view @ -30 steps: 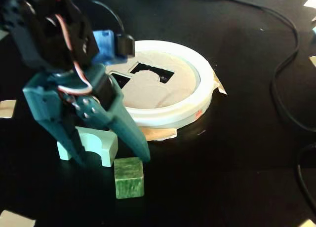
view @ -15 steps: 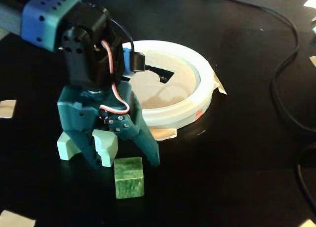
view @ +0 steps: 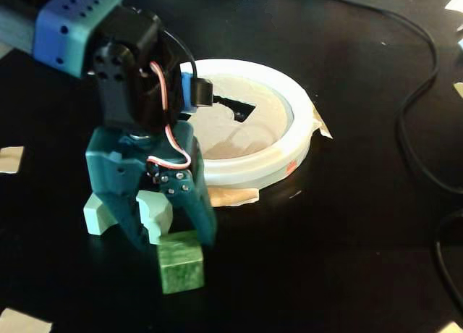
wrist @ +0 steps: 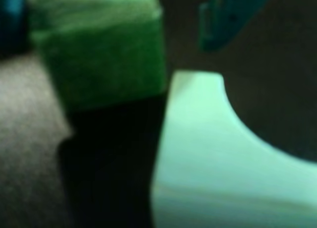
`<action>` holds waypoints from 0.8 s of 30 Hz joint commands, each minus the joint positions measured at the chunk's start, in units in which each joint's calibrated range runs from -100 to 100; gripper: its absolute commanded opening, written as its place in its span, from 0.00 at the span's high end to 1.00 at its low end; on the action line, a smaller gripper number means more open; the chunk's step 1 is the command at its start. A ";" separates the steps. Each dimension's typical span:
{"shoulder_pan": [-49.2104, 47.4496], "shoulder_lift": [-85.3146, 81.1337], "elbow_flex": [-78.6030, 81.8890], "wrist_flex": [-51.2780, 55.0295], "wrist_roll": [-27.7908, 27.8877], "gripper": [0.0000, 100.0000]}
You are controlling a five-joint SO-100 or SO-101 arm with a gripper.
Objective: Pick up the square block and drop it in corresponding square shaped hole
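The green square block [view: 181, 269] lies on the black table in the fixed view. It fills the upper left of the wrist view [wrist: 101, 49]. My teal gripper [view: 172, 239] hangs right over it, open, with one finger [view: 134, 228] on each side. In the wrist view the gripper [wrist: 114, 29] straddles the block, with a clear gap to the right finger [wrist: 228, 15]. The white round sorter [view: 289, 141] with a tan lid stands behind; a dark cut-out hole [view: 235, 107] shows in the lid, partly hidden by the arm.
A pale mint block with a curved cut [view: 155, 213] stands just behind the green block, close to the fingers, and is large in the wrist view [wrist: 213, 153]. Its other end [view: 98, 216] lies to the left in the fixed view. A black cable [view: 412, 116] runs on the right.
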 commanded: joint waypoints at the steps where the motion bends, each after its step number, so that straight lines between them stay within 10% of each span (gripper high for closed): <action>1: 0.92 0.20 -5.29 -0.42 0.34 0.58; 24: 6.04 0.11 -5.29 -0.42 0.44 0.60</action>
